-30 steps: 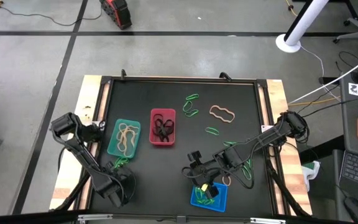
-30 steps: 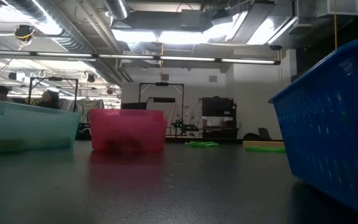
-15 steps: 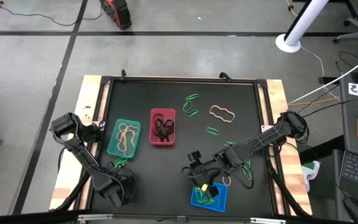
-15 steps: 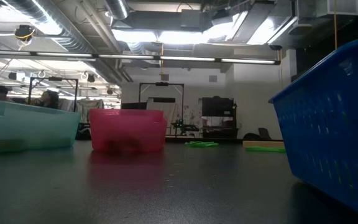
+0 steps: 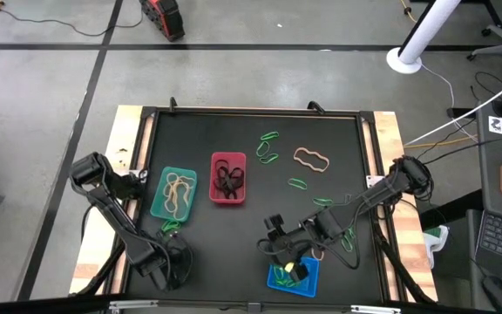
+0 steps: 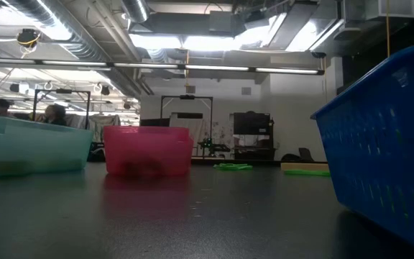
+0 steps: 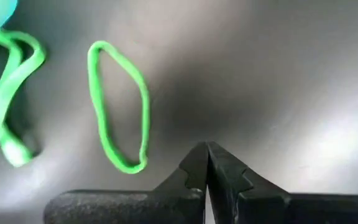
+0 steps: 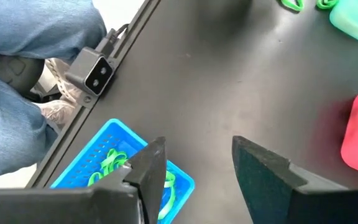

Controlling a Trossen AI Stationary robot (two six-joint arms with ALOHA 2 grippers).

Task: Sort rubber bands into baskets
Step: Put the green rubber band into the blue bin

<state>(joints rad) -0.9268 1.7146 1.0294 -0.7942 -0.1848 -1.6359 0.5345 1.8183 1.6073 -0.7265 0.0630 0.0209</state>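
High view: right gripper hovers just over the blue basket, jaws apart and empty — a drop looks just made.

You have green bands lying in the blue basket, tan ones in the teal basket and black ones in the red basket. Your left gripper sits low at the near left, jaws pressed together on nothing, beside a loose green band. Loose greens and one tan band lie right of the red basket on the mat. Next, I judge, you need a fresh reach — spread the left jaws over that nearby loop. Low view shows no gripper; more bands under the right arm are partly hidden.
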